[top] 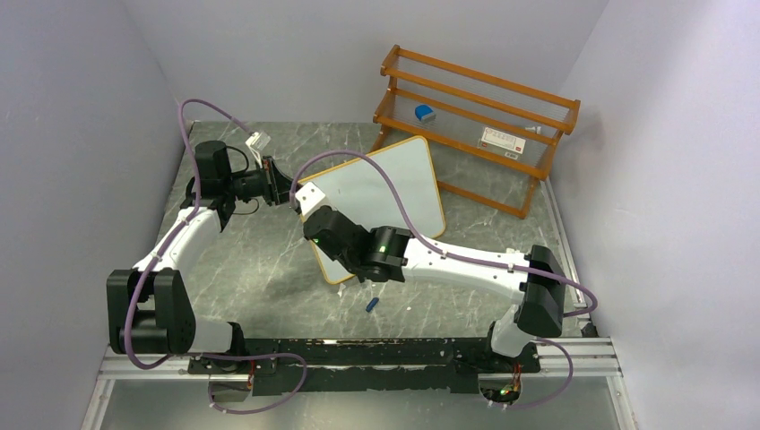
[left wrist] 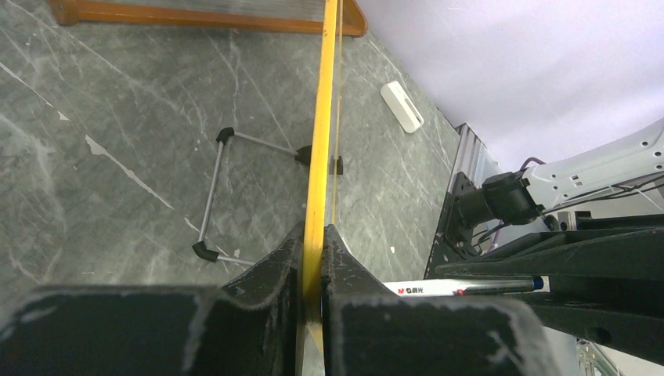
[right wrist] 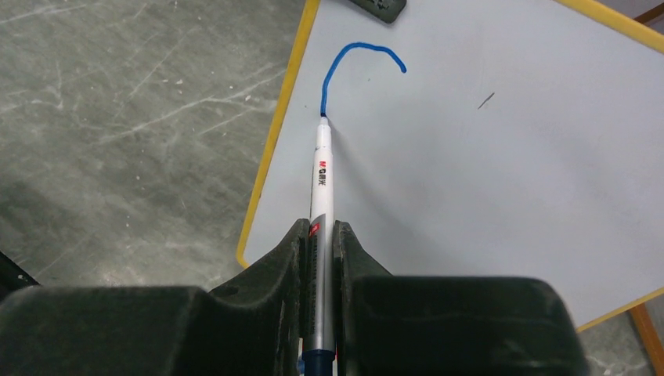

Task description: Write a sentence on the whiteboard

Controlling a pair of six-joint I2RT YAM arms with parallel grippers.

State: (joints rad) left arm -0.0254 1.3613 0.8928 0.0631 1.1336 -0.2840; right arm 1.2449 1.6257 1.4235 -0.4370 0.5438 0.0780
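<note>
My right hand (right wrist: 319, 235) is clenched on the marker (right wrist: 322, 168). Its tip is down on the whiteboard (right wrist: 485, 172) at the foot of one blue curve (right wrist: 368, 47), all there is yet of the sentence. My left hand (left wrist: 313, 249) pinches the board's frame so it can't slide under the stroke. The board seems propped on its wire stand (left wrist: 211, 196) on the counter (right wrist: 117, 117).
</note>
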